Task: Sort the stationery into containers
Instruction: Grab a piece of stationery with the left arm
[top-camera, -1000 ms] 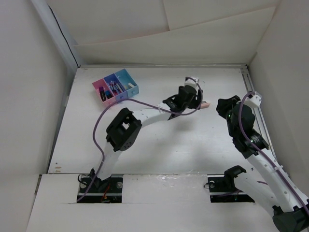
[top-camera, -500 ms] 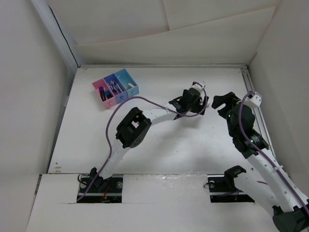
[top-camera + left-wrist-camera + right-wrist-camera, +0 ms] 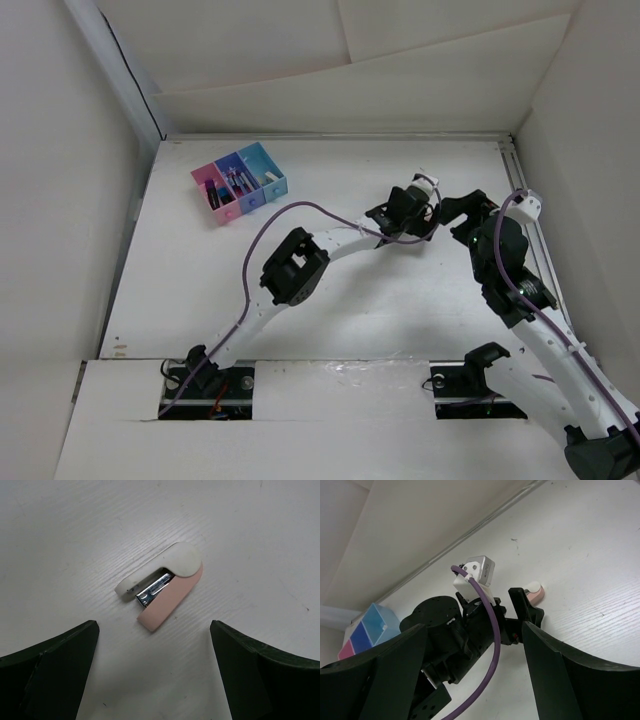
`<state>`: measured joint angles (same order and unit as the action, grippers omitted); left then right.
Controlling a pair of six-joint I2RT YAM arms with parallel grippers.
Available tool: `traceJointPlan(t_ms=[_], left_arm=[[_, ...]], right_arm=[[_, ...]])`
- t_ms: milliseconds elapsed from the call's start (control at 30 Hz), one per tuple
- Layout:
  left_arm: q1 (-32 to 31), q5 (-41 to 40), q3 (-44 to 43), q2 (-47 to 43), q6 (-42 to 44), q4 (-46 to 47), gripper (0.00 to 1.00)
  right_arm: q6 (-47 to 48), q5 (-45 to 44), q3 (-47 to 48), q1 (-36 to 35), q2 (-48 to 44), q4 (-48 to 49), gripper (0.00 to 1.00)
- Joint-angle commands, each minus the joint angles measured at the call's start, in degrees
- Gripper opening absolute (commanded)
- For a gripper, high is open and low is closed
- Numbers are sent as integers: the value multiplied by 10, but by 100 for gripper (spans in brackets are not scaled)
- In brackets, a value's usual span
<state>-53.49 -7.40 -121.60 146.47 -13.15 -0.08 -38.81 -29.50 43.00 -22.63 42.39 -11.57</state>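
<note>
Pickup step: the left gripper [image 3: 153, 645], jaws spread, hovers over a pink stapler [image 3: 165, 587] right of center; the right gripper [image 3: 460, 207] is spread beside it. Likely next: pinch it and carry it to the 3 boxes [image 3: 240, 183], upper left.

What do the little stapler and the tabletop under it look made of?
The stapler is likely smooth matte plastic, a white top over a pink base, with a shiny metal channel between them. The tabletop is probably white-painted wood or laminate; fine grain lines show.
</note>
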Motion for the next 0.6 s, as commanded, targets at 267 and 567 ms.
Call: traceJointPlan(t_ms=[267, 567], left_arm=[[4, -27, -94, 50, 6, -16, 96], [4, -24, -111, 56, 6, -11, 94]], right_arm=[[1, 4, 2, -6, -6, 21, 89], [1, 9, 2, -6, -12, 21, 91]])
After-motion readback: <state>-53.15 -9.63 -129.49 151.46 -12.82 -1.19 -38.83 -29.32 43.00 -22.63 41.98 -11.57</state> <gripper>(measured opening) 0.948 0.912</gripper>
